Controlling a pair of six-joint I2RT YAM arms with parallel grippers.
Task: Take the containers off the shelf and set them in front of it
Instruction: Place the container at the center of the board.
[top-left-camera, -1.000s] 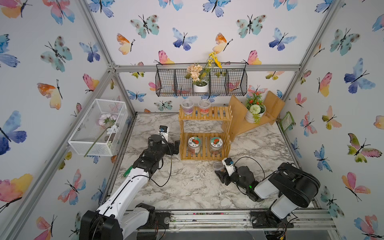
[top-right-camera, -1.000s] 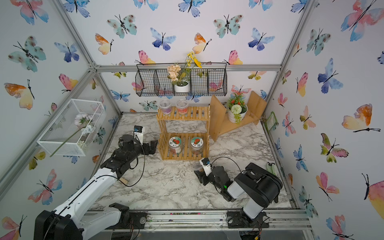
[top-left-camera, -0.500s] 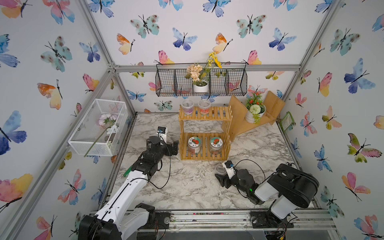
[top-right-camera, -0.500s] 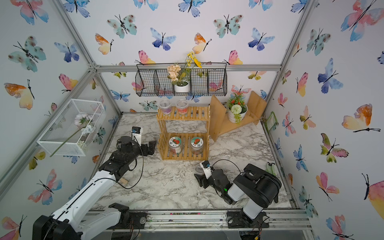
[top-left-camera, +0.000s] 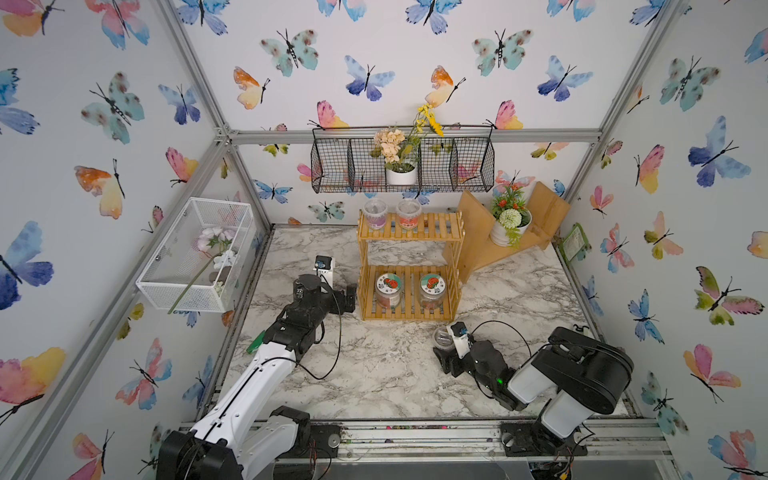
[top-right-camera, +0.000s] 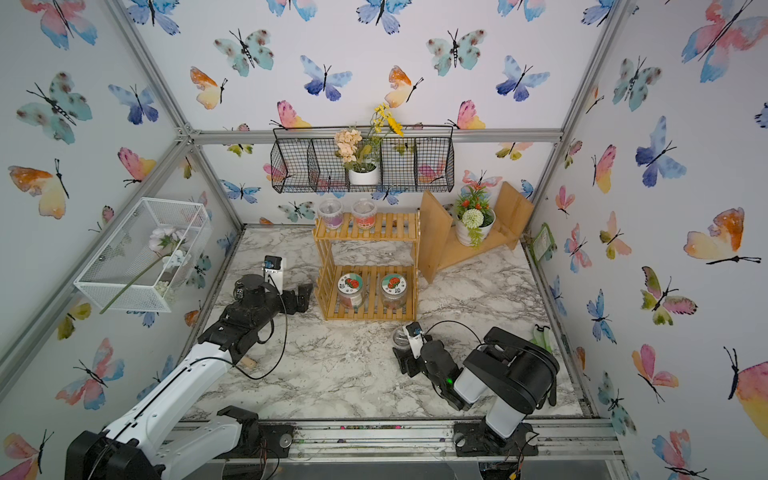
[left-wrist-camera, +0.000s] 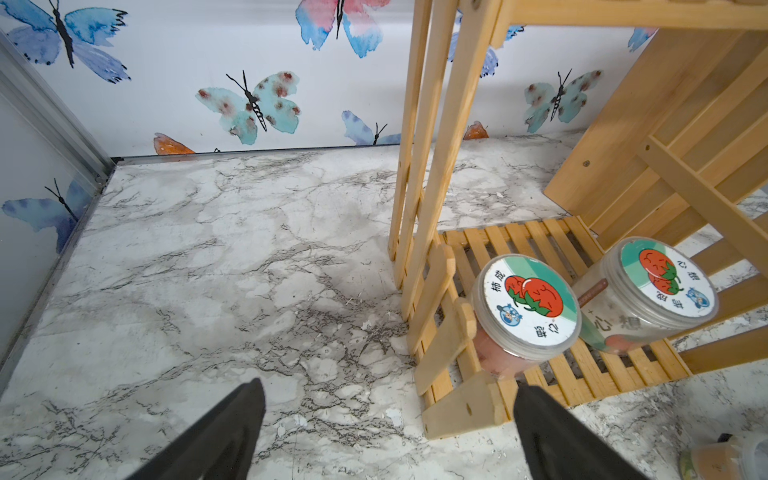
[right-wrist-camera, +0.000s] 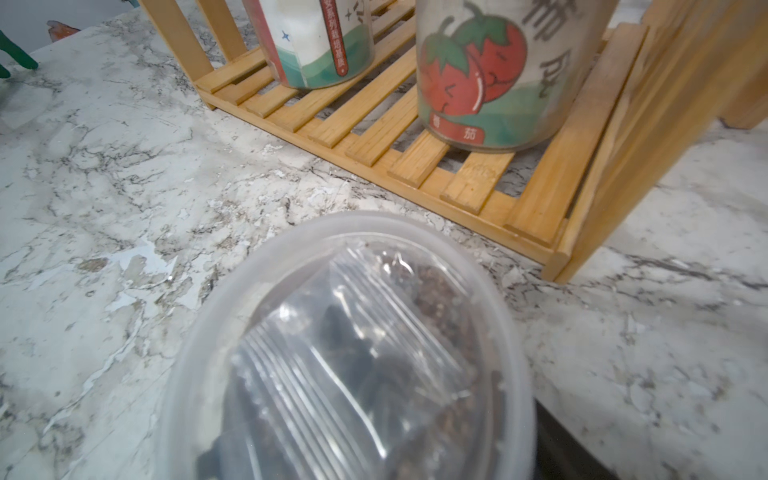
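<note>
Fingers (left-wrist-camera: 224, 432) of the left gripper (left-wrist-camera: 386, 432) gape wide beside the shelf (left-wrist-camera: 436, 208); the right gripper (top-left-camera: 446, 353) sits at a clear cup (top-left-camera: 441, 337) standing on the marble table (top-left-camera: 374, 374) before the shelf, its spread unclear; best part fully, then back straight off without tipping it.

Shelf (top-left-camera: 432, 228) is looking like matt honey-yellow wood — tabletop (right-wrist-camera: 124, 187) is showing smooth marble print, chipping in spots, cup (right-wrist-camera: 353, 332) is reading as cloudy plastic.
</note>
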